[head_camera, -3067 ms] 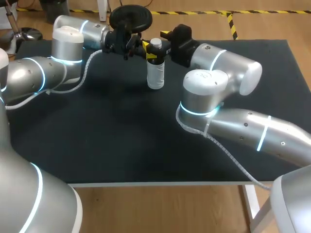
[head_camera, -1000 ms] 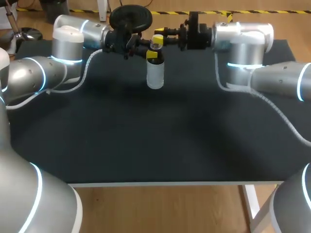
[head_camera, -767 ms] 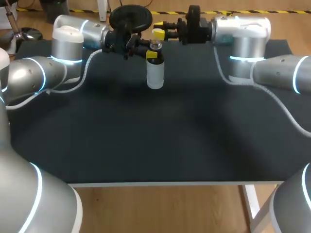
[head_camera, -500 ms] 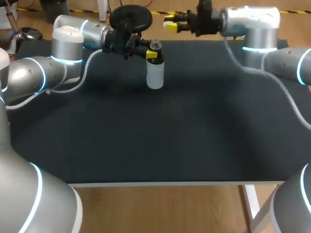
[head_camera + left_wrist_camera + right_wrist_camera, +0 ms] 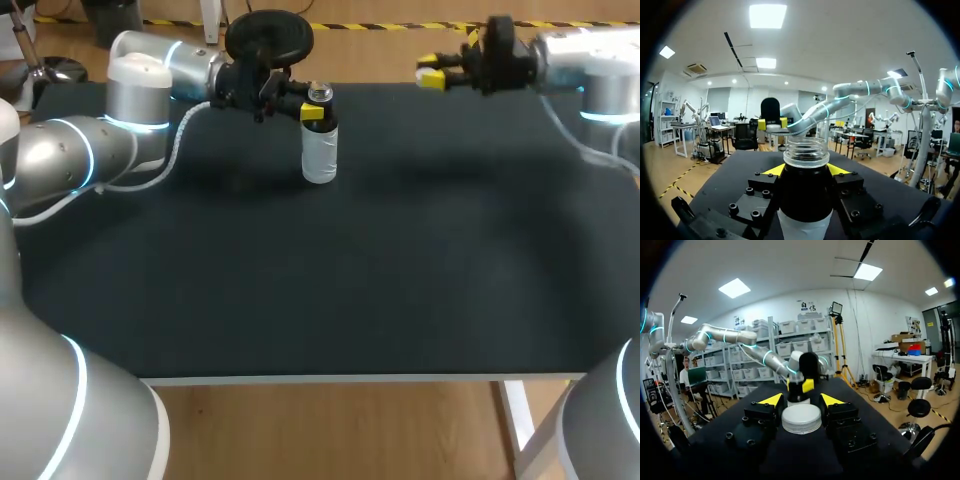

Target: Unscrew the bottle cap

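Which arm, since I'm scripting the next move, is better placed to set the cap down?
Right. The right gripper holds the white cap between its fingers, clear of the bottle; the left gripper is clamped on the upright bottle's open neck.

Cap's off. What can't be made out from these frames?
1. Cap: the right wrist view shows only its flat top between the closed right jaws; threads and inside face away. Head view: too small to pick out.
2. Bottle: the left wrist view loses its lower body at the picture's edge, behind the left jaws clamped on its neck.
3. Fill level: the white body is opaque in the head view.
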Controlling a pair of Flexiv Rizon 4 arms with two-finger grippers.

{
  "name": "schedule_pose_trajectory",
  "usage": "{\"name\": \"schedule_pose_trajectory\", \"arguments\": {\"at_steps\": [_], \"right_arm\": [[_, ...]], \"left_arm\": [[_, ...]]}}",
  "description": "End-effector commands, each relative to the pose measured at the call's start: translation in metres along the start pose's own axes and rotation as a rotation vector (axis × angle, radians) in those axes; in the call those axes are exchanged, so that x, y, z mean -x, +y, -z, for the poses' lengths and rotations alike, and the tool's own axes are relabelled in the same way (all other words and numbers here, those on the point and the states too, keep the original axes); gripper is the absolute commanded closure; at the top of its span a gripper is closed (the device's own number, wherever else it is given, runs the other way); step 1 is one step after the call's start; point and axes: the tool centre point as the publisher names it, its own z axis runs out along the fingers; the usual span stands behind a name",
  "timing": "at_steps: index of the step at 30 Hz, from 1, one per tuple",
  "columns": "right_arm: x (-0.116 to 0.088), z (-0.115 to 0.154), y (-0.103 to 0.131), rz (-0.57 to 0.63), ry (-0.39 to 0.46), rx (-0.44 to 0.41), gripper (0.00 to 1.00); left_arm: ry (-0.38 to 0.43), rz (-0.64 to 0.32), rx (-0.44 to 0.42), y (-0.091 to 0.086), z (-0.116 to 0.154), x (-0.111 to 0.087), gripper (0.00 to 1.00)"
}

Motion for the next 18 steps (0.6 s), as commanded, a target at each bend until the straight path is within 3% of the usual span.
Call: {"name": "schedule_pose_trajectory", "arguments": {"at_steps": [1,7,18], "right_arm": [[-0.021,0.012,-0.025,0.001,-0.210,-0.008,1.00],[-0.023,0.016,-0.064,-0.014,-0.312,-0.068,1.00],[-0.014,0.013,-0.119,-0.062,-0.397,-0.188,1.00]], "left_arm": [[0.009,0.000,-0.002,0.001,0.001,0.004,1.00],[0.009,0.000,-0.002,0.001,0.001,0.004,1.00],[0.009,0.000,-0.002,0.001,0.001,0.004,1.00]]}}
